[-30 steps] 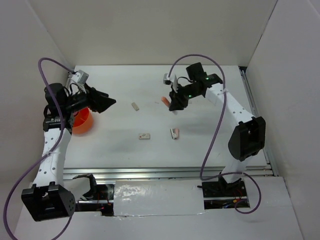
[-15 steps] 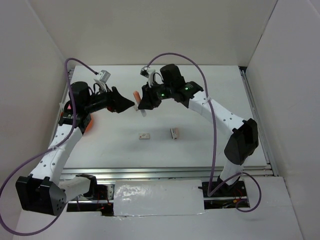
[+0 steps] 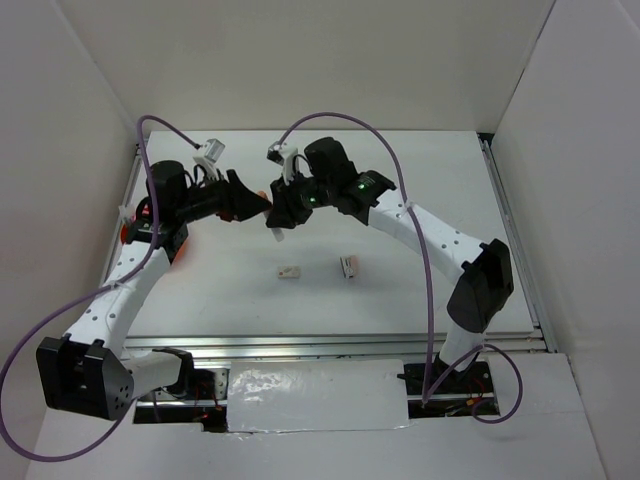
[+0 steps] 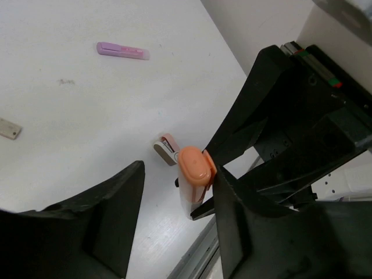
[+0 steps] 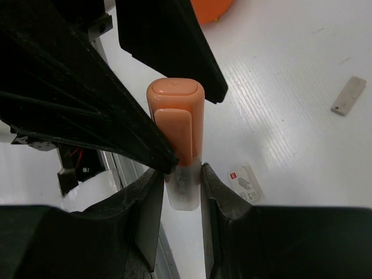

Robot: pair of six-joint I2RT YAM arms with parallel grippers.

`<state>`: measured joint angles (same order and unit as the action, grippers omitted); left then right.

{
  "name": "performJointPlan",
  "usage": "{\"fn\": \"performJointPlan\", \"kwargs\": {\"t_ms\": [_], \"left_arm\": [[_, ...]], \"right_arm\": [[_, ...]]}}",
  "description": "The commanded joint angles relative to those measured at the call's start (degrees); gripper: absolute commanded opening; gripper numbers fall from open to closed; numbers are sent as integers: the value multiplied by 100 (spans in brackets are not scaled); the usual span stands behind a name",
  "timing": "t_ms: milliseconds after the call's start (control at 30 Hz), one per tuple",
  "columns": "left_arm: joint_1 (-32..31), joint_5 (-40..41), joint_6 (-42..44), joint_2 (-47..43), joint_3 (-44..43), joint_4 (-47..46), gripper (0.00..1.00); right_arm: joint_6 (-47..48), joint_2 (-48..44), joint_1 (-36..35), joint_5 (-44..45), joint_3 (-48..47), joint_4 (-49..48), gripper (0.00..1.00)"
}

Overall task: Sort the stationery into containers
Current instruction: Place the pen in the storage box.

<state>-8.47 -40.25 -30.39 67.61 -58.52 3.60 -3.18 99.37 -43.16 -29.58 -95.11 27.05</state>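
Observation:
My right gripper (image 3: 279, 221) (image 5: 182, 177) is shut on a marker (image 5: 175, 125) with an orange cap and a clear white body, and holds it above the table left of centre. My left gripper (image 3: 262, 204) (image 4: 179, 174) is open, with its jaws either side of the orange cap (image 4: 195, 165). The cap touches the left gripper's right finger (image 4: 244, 221). The orange-red tub (image 3: 181, 248) is mostly hidden behind the left arm; its rim shows at the top of the right wrist view (image 5: 215, 9).
A white eraser block and a small pink-and-white stapler lie on the table in front of the grippers. A lilac pen (image 4: 122, 50) and a small pale block (image 4: 9, 129) lie farther off.
My right gripper has carried the marker leftward across the table. My left gripper has swung right from the tub and now brackets the cap.

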Motion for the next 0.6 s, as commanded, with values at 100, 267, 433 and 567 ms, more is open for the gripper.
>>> {"fn": "performJointPlan", "kwargs": {"t_ms": [100,267,433,567], "left_arm": [[-14,-9,-28,-38,-159,-228,42],[82,-167,138,15,-265,-53,14],[828,279,928,128,-791,606,0],[1802,1079,2509,664,-1966,1414,0]], "right_arm": [[-51,-76,-220,278,-104,-226,0],[-148,-23,-228,357,-271,-227,22],[-244,-137,43,173,-298,-173,67],[-288,-339,473,67,-43,-182,70]]}}
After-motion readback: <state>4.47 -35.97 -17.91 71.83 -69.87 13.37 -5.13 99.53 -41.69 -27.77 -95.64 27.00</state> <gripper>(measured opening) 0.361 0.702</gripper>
